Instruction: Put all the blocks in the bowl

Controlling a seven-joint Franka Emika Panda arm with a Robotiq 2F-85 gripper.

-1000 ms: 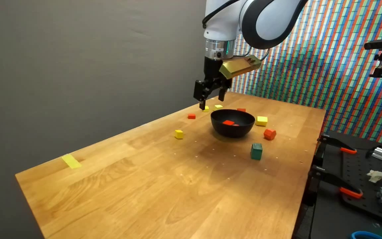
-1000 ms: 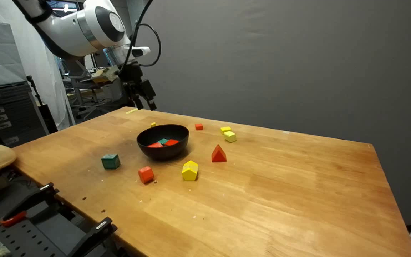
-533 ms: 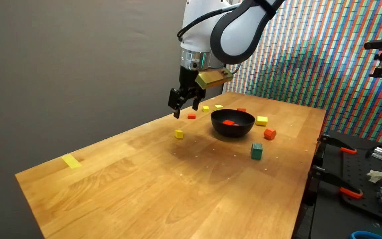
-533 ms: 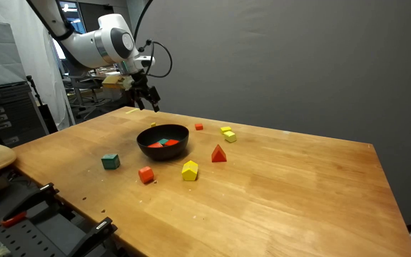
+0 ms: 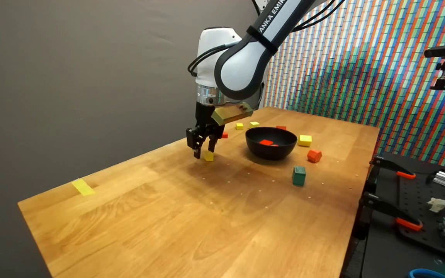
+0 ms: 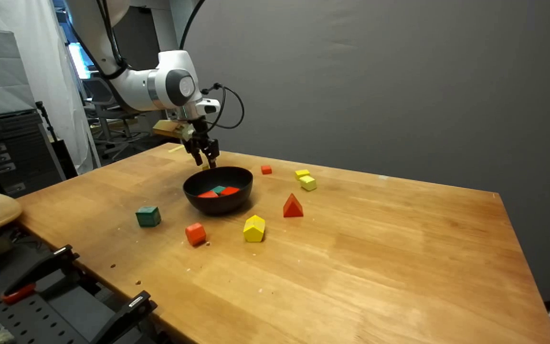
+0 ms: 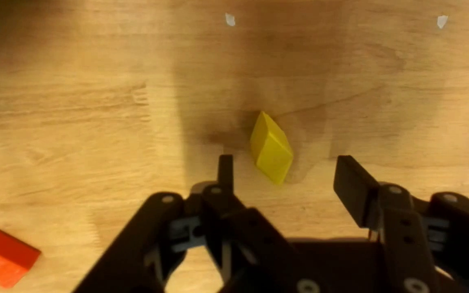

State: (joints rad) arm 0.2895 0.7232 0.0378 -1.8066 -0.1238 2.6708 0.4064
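Observation:
My gripper (image 7: 284, 166) is open and empty, low over the table with its fingers on either side of a small yellow block (image 7: 273, 150), a little short of it in the wrist view. That yellow block also shows partly behind the gripper in an exterior view (image 5: 209, 156). The black bowl (image 6: 217, 205) holds red blocks (image 6: 229, 190) and a green block (image 6: 218, 188). On the table lie a small red block (image 6: 266, 169), two yellow blocks (image 6: 308, 182), a red triangular block (image 6: 293, 206), a yellow five-sided block (image 6: 254, 228), an orange-red block (image 6: 195, 234) and a dark green block (image 6: 148, 216).
A flat yellow strip (image 5: 83, 187) lies at the table's corner. A grey wall (image 5: 110, 77) stands along the table's far long edge. Black clamps (image 5: 394, 216) grip the opposite edge, beside a dark side surface (image 5: 381, 255). The bowl stands close beside the gripper.
My open gripper has travelled past the small red block and come down to the small yellow block beside the bowl. The blocks and the bowl have not moved.

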